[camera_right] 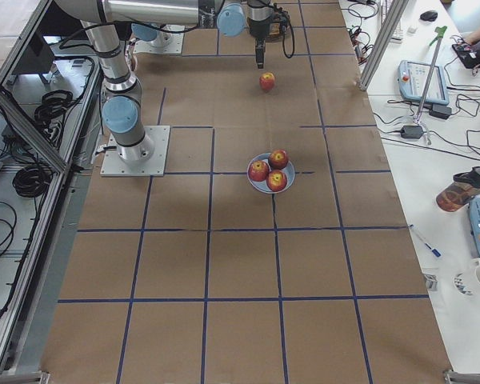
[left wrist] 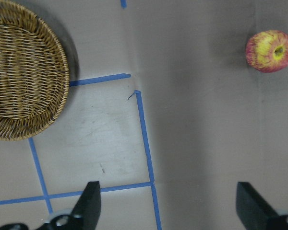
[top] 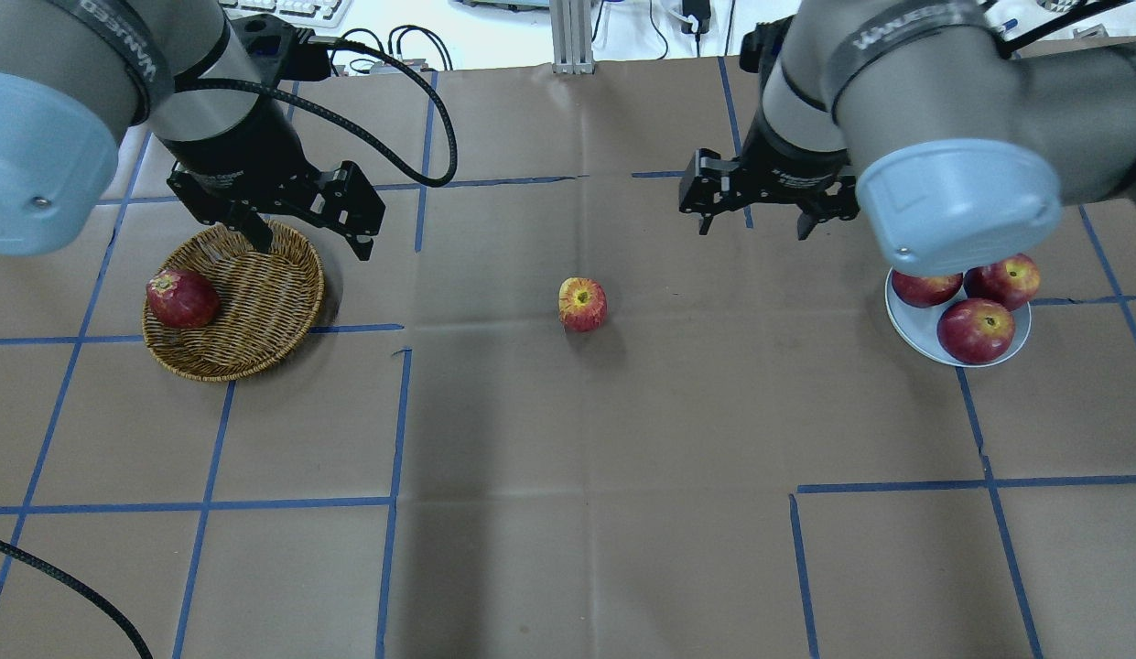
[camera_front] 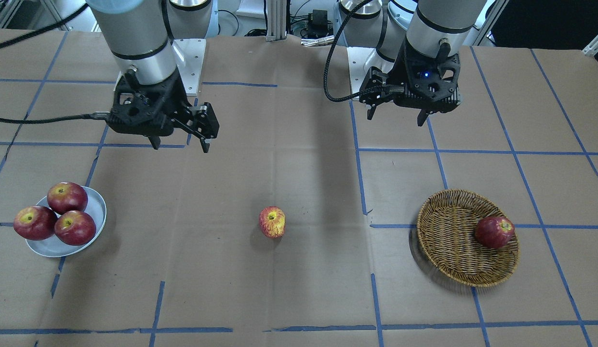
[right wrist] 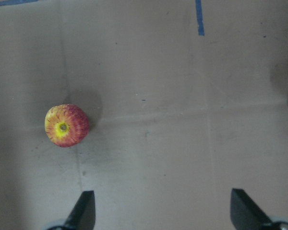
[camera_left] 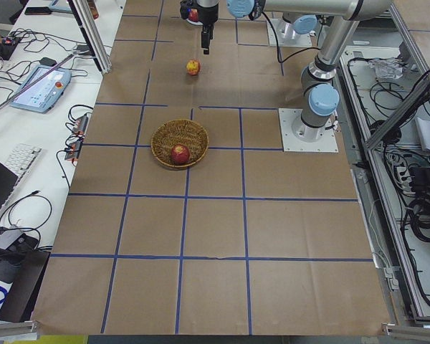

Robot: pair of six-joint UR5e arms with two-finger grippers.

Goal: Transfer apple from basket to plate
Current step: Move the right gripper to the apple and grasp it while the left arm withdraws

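The yellow-streaked apple [camera_front: 272,222] lies on the bare table paper midway between basket and plate, also seen from overhead [top: 583,304]. The wicker basket [camera_front: 448,241] holds one dark red apple [camera_front: 494,232]. The pale blue-grey plate [camera_front: 53,246] carries three dark red apples. My left gripper [camera_front: 396,118] hovers open and empty by the basket's rim nearest the robot base [top: 313,249]. My right gripper [camera_front: 180,146] [top: 753,231] hovers open and empty between the apple and the plate. The apple shows at top right in the left wrist view [left wrist: 270,51] and at left in the right wrist view [right wrist: 66,125].
Brown paper with blue tape lines [top: 398,412] covers the table. The dark apples on the plate [top: 975,329] sit partly under my right arm's elbow in the overhead view. Arm base plates [camera_front: 190,58] stand at the robot's side of the table.
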